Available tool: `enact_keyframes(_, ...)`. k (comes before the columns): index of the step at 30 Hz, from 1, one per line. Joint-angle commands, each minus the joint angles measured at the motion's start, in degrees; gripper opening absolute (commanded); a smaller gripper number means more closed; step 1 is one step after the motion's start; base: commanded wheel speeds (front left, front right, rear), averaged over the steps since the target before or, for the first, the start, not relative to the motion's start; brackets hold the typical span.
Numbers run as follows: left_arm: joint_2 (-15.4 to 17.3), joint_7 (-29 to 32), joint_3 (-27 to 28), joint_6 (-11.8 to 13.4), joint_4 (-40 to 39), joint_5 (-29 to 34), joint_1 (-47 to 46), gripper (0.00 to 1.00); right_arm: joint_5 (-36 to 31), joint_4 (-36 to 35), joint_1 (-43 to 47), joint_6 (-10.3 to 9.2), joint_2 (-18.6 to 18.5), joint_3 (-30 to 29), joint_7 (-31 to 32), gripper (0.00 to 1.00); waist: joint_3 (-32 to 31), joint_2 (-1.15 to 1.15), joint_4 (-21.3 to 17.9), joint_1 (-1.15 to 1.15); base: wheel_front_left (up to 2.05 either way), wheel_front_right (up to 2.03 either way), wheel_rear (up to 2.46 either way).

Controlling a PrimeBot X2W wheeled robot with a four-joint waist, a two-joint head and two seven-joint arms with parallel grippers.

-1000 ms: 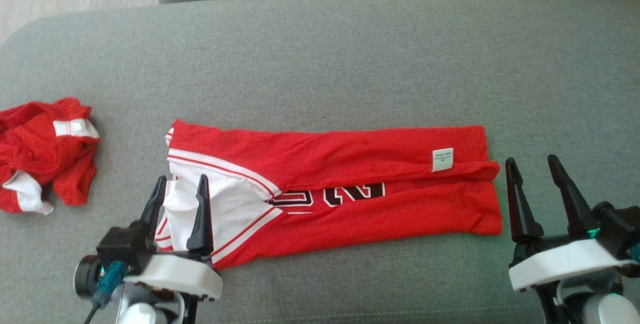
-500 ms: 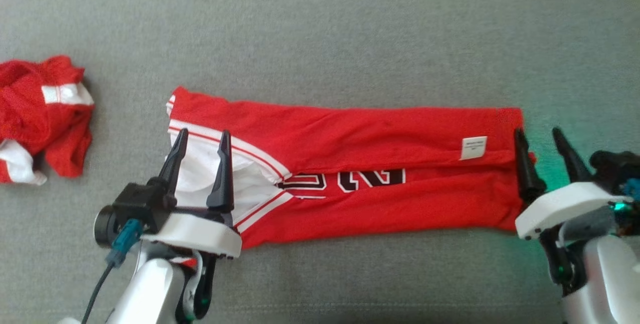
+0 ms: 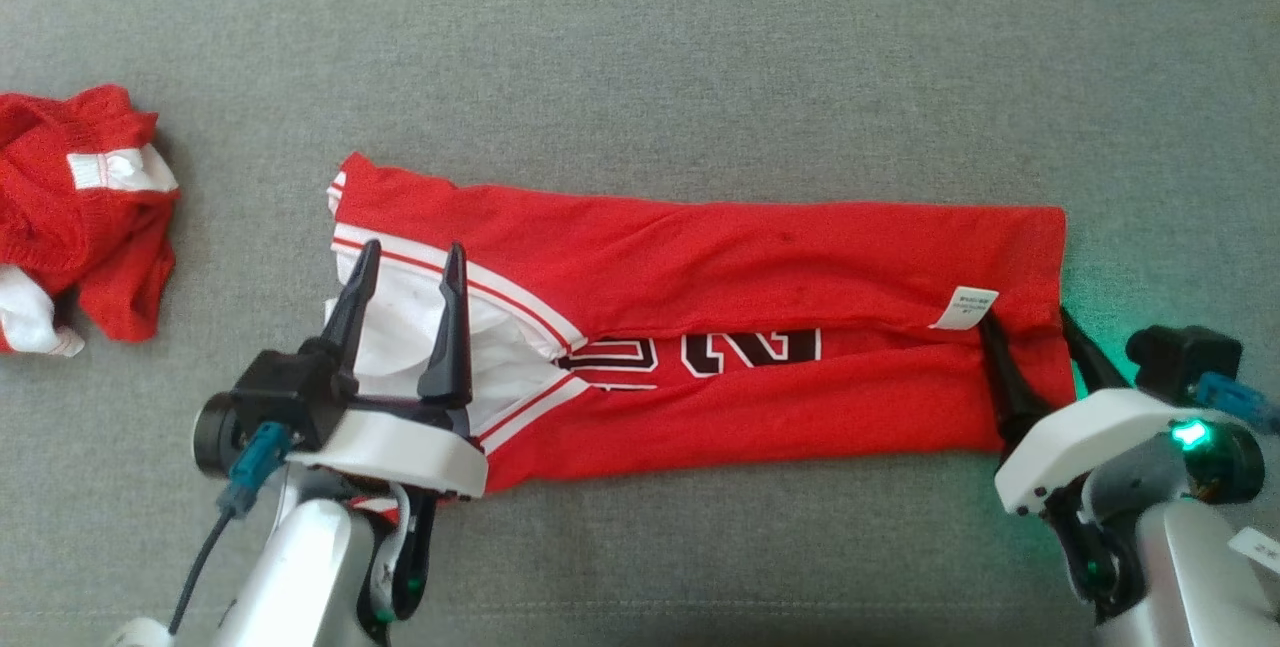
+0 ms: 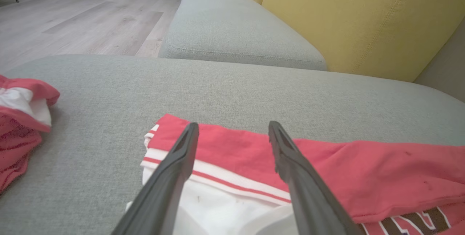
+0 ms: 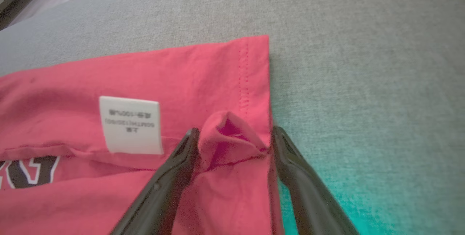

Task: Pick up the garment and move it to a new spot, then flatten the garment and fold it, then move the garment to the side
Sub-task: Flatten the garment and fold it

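Observation:
The garment (image 3: 700,267) is a red jersey with white trim and black lettering. It lies folded into a long strip across the grey cushion, with a white label (image 3: 965,307) near its right end. My left gripper (image 3: 412,249) stands open over the white end of the jersey; in the left wrist view its fingers (image 4: 233,126) straddle the red-and-white trim (image 4: 225,180). My right gripper (image 3: 1025,319) is open at the hem end. In the right wrist view the right gripper (image 5: 236,130) has a raised pucker of the hem (image 5: 232,137) between its fingers, next to the label (image 5: 130,124).
A second crumpled red-and-white piece of clothing (image 3: 70,207) lies at the cushion's left end, apart from the jersey. Grey cushion (image 3: 700,47) stretches bare beyond the jersey. The left wrist view shows a yellow backrest (image 4: 345,17) and wooden floor (image 4: 72,17) farther off.
The head camera has dipped closer to the cushion. My right gripper has moved from beside the hem onto it, and my left gripper has reached farther over the white end. Both stay open.

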Motion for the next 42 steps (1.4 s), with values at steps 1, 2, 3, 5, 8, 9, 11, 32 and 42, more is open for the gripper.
enact_keyframes(1, 0.32, -0.69, 2.41, -0.16, -1.77, 0.76, -2.01, 1.0, 0.34, -0.3, 2.13, 0.43, 0.75, 2.37, 1.35, 0.99, 0.05, 0.0, 0.02, 0.0, 0.0, 0.0, 0.0)
enact_keyframes(2, 0.23, -0.7, 2.56, -0.22, -1.84, 0.89, -2.01, 1.0, 0.6, -0.6, 2.48, 0.43, 0.97, 2.38, 1.22, 0.79, 0.09, 0.0, -0.03, 0.0, 0.0, 0.0, 0.0)
enact_keyframes(3, 0.15, -0.7, 2.72, -0.28, -1.86, 1.0, -1.97, 1.0, 0.79, -0.55, 2.83, 0.43, 1.14, 2.26, 1.25, 0.55, 0.12, 0.0, -0.11, 0.0, 0.0, 0.0, 0.0)
enact_keyframes(5, -0.04, -0.7, 3.05, -0.45, -1.86, 1.16, -1.89, 1.0, 0.97, -0.33, 3.13, 0.43, 1.36, 2.05, 0.93, 0.11, 0.22, 0.0, -0.25, 0.0, 0.0, 0.0, 0.0)
enact_keyframes(8, -0.23, -0.7, 3.46, -0.75, -1.83, 1.44, -1.78, 1.0, 1.55, -0.11, 2.97, 0.43, 1.54, 1.94, 0.12, 0.0, 0.34, 0.0, -0.56, 0.0, 0.0, 0.0, 0.0)
enact_keyframes(9, -0.27, -0.7, 3.59, -0.85, -1.79, 1.54, -1.75, 1.0, 1.63, -0.02, 2.84, 0.43, 1.58, 1.9, -0.23, 0.0, 0.32, 0.0, -0.66, 0.0, 0.0, 0.0, 0.0)
enact_keyframes(11, -0.36, -0.7, 3.86, -1.04, -1.71, 1.72, -1.68, 1.0, 2.02, -0.12, 2.4, 0.43, 1.62, 1.53, -1.43, 0.0, 0.26, 0.0, -0.87, 0.0, 0.0, 0.0, 0.0)
enact_keyframes(32, -1.46, -0.71, 7.07, -2.27, -2.1, 2.87, 0.18, 1.0, -0.02, -9.74, 2.99, 0.43, -3.62, -12.59, -3.26, 0.0, -2.91, 0.0, -2.83, 0.0, 0.0, 0.0, 0.0)
enact_keyframes(42, -1.95, -0.71, 7.59, -2.69, -1.61, 3.05, 2.13, 1.0, 0.51, -23.33, 2.96, 0.43, -2.85, -4.31, 6.57, 0.0, -6.8, 0.0, -3.28, 0.0, 0.0, 0.0, 0.0)
